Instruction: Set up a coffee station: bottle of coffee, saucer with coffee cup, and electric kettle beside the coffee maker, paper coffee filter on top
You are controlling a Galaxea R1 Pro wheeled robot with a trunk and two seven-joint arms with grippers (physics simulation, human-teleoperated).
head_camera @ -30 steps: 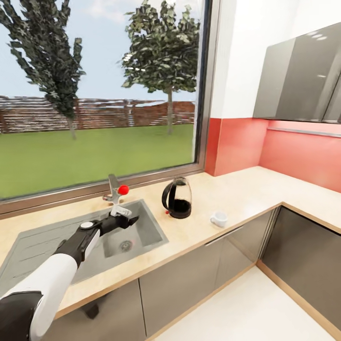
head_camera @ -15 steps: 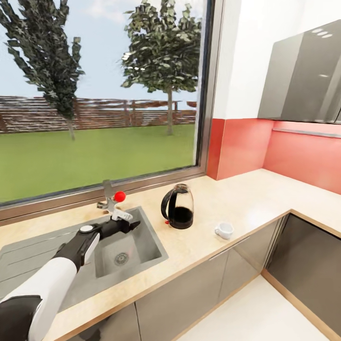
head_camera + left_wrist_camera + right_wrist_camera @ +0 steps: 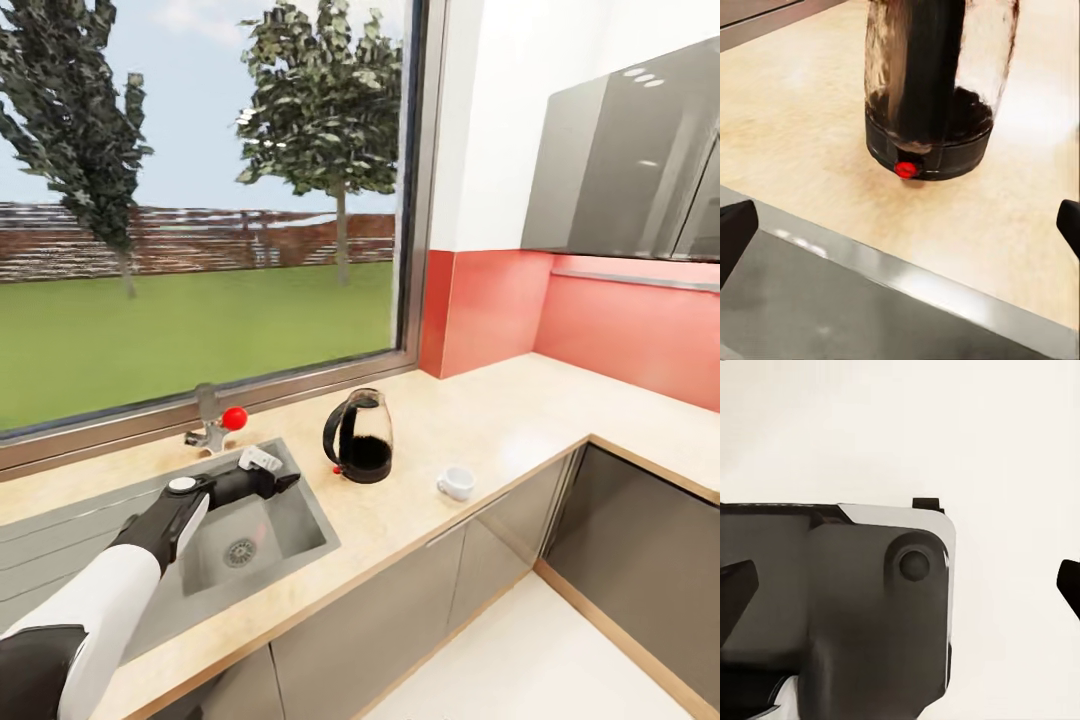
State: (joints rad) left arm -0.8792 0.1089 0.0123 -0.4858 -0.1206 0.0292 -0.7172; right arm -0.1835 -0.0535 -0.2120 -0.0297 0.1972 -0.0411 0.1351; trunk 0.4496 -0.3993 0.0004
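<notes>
- Kettle: the electric kettle [image 3: 358, 436] stands upright on the kitchen countertop surface [image 3: 480, 420], just right of the sink [image 3: 255, 520].
- Coffee cup [image 3: 457, 482] sits on the same surface, near the front edge, right of the kettle and apart from it.
- Left tool [image 3: 278, 482] hovers over the sink, fingers [image 3: 735, 232] spread wide, holding nothing, aimed at the kettle base.
- Right tool [image 3: 904, 600]: fingers spread, holding nothing.

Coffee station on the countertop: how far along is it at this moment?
Nothing looks finished. The electric kettle and the coffee cup stand apart on the kitchen countertop, the cup on bare worktop rather than a plate. In hand: the left gripper is open and empty above the sink, aimed at the kettle. Left: bringing the kettle, cup and all other items together beside the coffee machine.
</notes>
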